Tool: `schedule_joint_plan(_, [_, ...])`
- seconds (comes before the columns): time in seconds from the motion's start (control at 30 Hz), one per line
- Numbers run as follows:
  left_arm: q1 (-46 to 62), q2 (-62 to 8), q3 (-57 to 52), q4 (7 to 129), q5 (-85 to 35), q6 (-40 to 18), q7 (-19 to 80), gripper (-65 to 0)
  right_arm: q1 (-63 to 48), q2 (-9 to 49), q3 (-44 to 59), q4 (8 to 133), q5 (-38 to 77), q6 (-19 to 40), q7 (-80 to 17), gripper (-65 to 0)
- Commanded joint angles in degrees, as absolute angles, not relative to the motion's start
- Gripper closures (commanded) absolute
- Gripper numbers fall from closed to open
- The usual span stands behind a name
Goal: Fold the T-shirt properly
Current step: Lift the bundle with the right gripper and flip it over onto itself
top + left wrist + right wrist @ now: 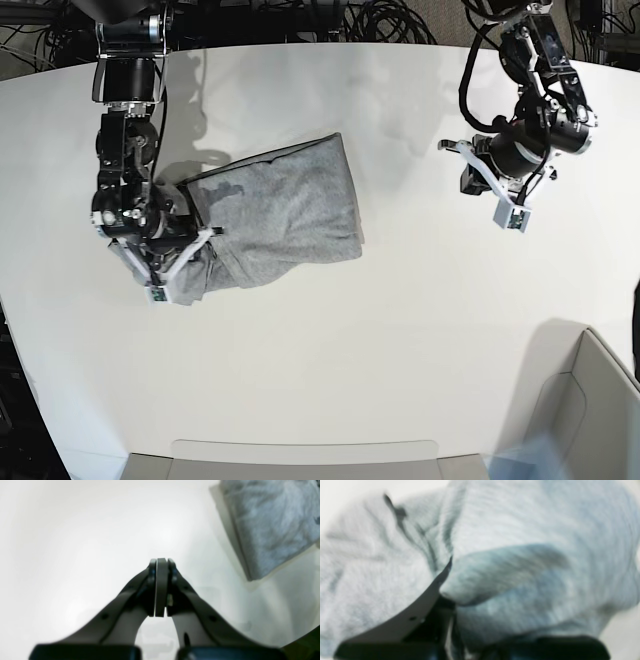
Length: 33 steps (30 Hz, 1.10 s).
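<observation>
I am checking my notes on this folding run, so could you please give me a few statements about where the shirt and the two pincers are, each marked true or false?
1. The left pincer is shut and holds nothing. True.
2. The T-shirt lies spread flat with both sleeves out. False: it is bunched into a partly folded heap.
3. The right pincer is at the shirt's edge with grey cloth gathered against it. True.
4. The left pincer rests on the shirt. False: it is over the bare white table, apart from the shirt.
5. The shirt hangs off the table edge. False: it lies wholly on the table.
</observation>
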State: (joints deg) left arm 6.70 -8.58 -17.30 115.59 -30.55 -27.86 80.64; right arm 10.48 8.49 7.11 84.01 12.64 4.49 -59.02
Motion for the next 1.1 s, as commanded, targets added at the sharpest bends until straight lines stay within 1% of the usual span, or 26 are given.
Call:
schedule_joint_plan(0.0, [5.85,-9.19,-17.54,116.35,-30.81,-27.91,80.0,-0.7,11.56,8.48,3.12,86.81,10.86,2.77,-57.71,0.0])
schedule_joint_plan(0.1, [5.93,-9.19,-19.03,115.74,-30.81,-27.91,80.0,-0.7,10.68,8.4,-10.15,91.47,3.12,-4.79,-59.12,0.0])
schedule_joint_plan(0.17, [5.93,-9.19,-20.0,115.74,-30.81,-27.91,80.0,-0.7,10.68,8.4,-18.07,94.37,-1.36,-8.57,-62.29,0.0])
schedule_joint_plan(0.23, [5.93,-9.19,-20.7,115.74,-30.81,-27.91,80.0,-0.7,10.86,8.31,-25.01,96.13,-4.7,-10.95,-65.45,0.0])
schedule_joint_plan(0.3, [5.93,-9.19,-20.97,115.74,-30.81,-27.91,80.0,-0.7,11.12,7.52,-29.93,95.6,-6.81,-11.38,-68.62,0.0])
schedule_joint_plan(0.37, [5.93,-9.19,-20.97,115.74,-30.81,-28.0,80.0,-0.7,11.65,5.58,-32.22,92.44,-8.84,-11.38,-69.76,0.0])
schedule_joint_plan(0.5, [5.93,-9.19,-20.79,115.74,-30.81,-28.18,80.0,-0.7,11.91,1.36,-34.95,84.35,-14.9,-11.38,-69.76,0.0])
schedule_joint_plan(0.53, [5.93,-9.19,-20.7,115.74,-30.81,-28.18,80.0,-0.7,11.91,0.22,-35.12,83.47,-16.66,-11.38,-69.76,-1.0])
schedule_joint_plan(0.57, [5.93,-9.19,-20.62,115.74,-30.81,-28.18,80.0,-0.7,11.74,-0.48,-35.3,83.21,-18.15,-11.38,-69.76,-5.4])
schedule_joint_plan(0.67, [5.93,-9.19,-20.53,115.74,-30.81,-28.18,80.0,-0.7,11.47,-2.24,-35.38,83.12,-22.02,-11.21,-69.58,-22.4])
schedule_joint_plan(0.77, [5.93,-9.19,-20.44,115.74,-30.81,-28.18,80.0,-0.7,12.09,-3.21,-36.97,83.12,-23.96,-11.03,-69.58,-33.8])
schedule_joint_plan(0.83, [6.02,-9.19,-20.44,115.74,-30.81,-28.18,80.0,-0.7,13.23,-3.47,-39.87,82.68,-25.19,-11.03,-69.93,-36.3])
schedule_joint_plan(0.93, [6.29,-9.19,-20.44,115.74,-30.81,-28.18,80.0,-0.7,14.37,-3.47,-44.97,82.51,-27.82,-11.03,-70.29,-36.3])
schedule_joint_plan(1.07, [7.34,-9.19,-20.35,115.74,-31.16,-28.18,80.0,-0.7,17.89,-4.18,-52.88,80.75,-32.22,-11.03,-76.35,-36.3])
